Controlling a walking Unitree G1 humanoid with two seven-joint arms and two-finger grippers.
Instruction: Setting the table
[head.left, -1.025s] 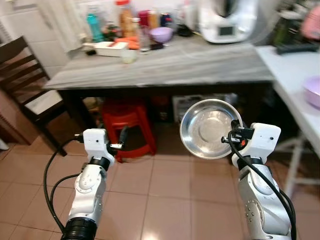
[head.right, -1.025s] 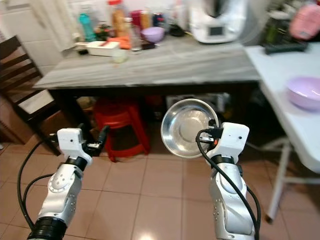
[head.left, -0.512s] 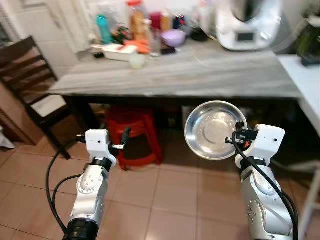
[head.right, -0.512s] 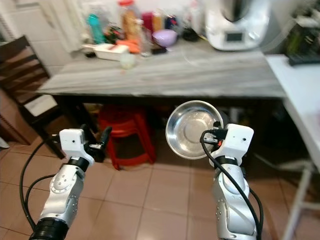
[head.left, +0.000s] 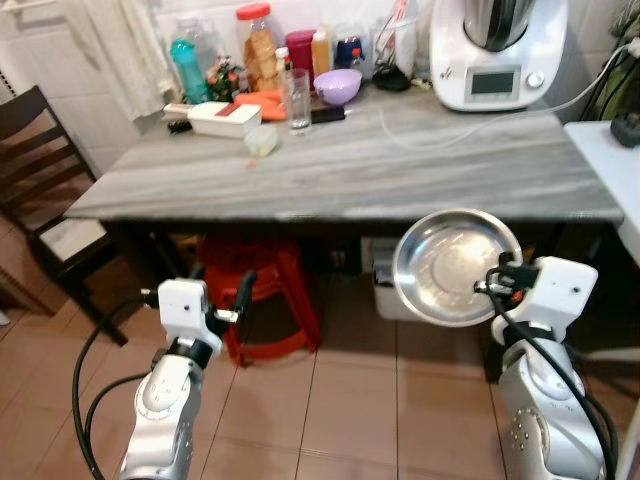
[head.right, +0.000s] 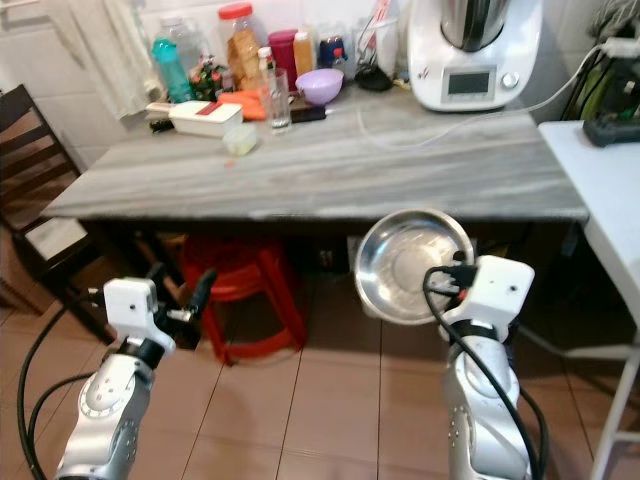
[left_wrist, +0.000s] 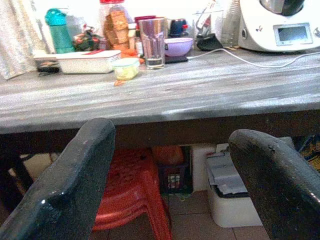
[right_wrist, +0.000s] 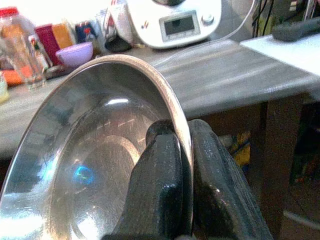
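Note:
A round steel bowl (head.left: 455, 265) hangs tilted on edge in front of the grey marble-look table (head.left: 400, 170), just above the level of its top. My right gripper (right_wrist: 181, 150) is shut on the bowl's (right_wrist: 85, 165) rim, one finger inside and one outside. My left gripper (left_wrist: 172, 170) is held in front of the table's near edge, open, with nothing between its fingers (left_wrist: 75, 185). In the left eye view the left gripper (head.left: 243, 290) sits over the red stool.
At the table's far side stand a drinking glass (head.left: 296, 100), a purple bowl (head.left: 337, 86), bottles and jars (head.left: 258, 45), a white box (head.left: 222, 118) and a white kitchen machine (head.left: 497, 50). A red stool (head.left: 265, 300) sits under the table. A dark chair (head.left: 40, 170) stands to the left.
The camera has turned and come closer, so the table now lies squarely ahead. Both arms keep their pose; the right gripper still holds the bowl.

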